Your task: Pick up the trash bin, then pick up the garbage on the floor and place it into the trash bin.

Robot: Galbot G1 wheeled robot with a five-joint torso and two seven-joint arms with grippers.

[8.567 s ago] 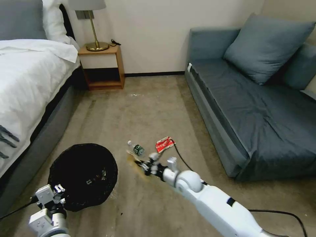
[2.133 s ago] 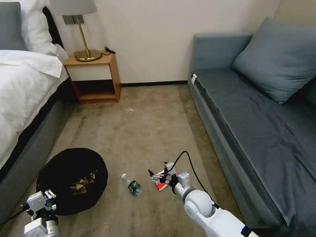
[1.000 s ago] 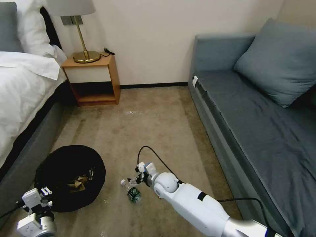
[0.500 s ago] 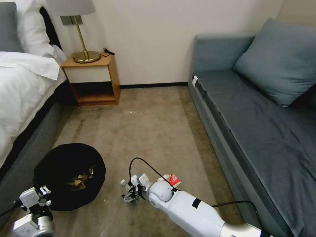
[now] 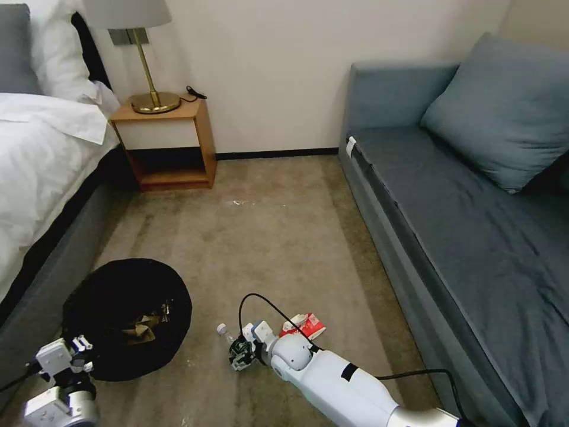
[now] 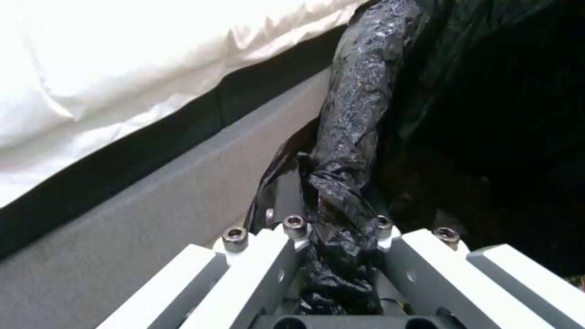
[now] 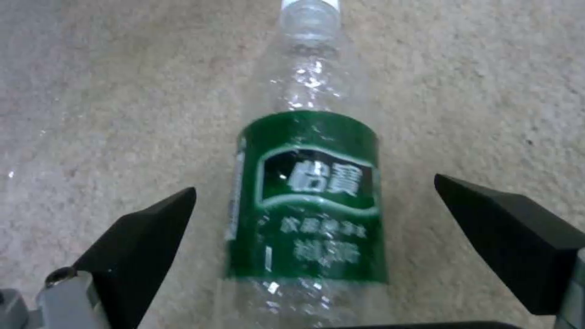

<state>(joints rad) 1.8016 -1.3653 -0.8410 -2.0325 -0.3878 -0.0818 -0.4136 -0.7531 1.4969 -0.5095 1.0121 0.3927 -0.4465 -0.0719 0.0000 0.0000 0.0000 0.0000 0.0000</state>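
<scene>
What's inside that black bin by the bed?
Inside the trash bin, a crumpled brown paper bag and a shiny wrapper lie on the black liner. The dark folds hide anything deeper. The left claw grips its rim.

The right arm (image 5: 344, 385) is glossy white with rounded joints, a small black rectangular mark on its forearm and a thin black cable (image 5: 267, 305) looping off the wrist. Its right gripper (image 7: 317, 237) has two wedge-shaped matte black fingers (image 7: 140, 246). The left gripper (image 6: 338, 274) shows pale grey ribbed blocks fastened with dark hex-socket screws (image 6: 295, 222).
</scene>
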